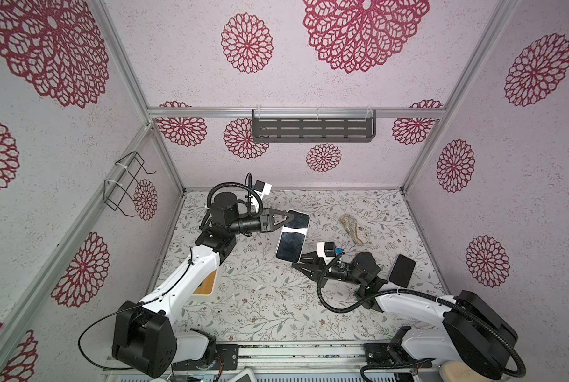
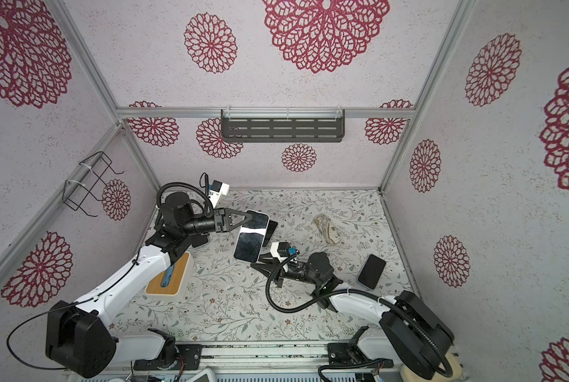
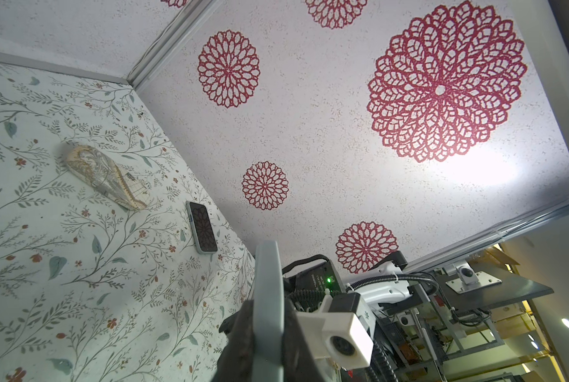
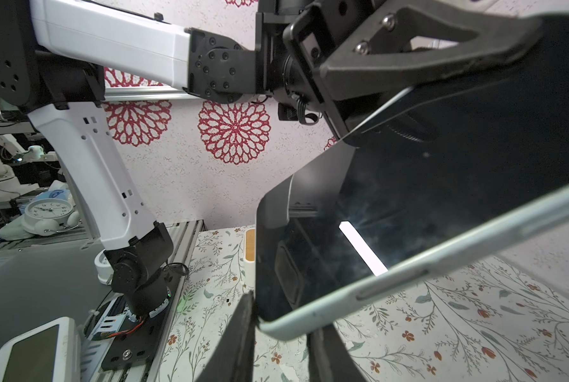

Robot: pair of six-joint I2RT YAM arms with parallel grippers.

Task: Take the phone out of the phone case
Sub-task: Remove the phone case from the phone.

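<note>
The phone [image 1: 289,245] [image 2: 248,246] has a dark glossy screen and sits in a pale phone case [image 4: 408,274], held in the air over the middle of the table. My left gripper [image 1: 289,216] [image 2: 248,216] is shut on its far end, and in the left wrist view the case's pale edge [image 3: 268,281] stands between the left gripper's [image 3: 266,330] fingers. My right gripper [image 1: 295,263] [image 4: 281,317] is at the near corner. Its fingers are parted at the corner's edges, and neither presses on the screen. Whether the phone has lifted from the case cannot be made out.
A second phone [image 1: 402,270] [image 3: 202,228] lies flat at the right of the table. A patterned pouch [image 1: 352,228] lies behind it. A wooden tray [image 2: 169,276] with a blue thing sits under my left arm. A dark shelf [image 1: 312,127] and a wire rack [image 1: 127,183] hang on the walls.
</note>
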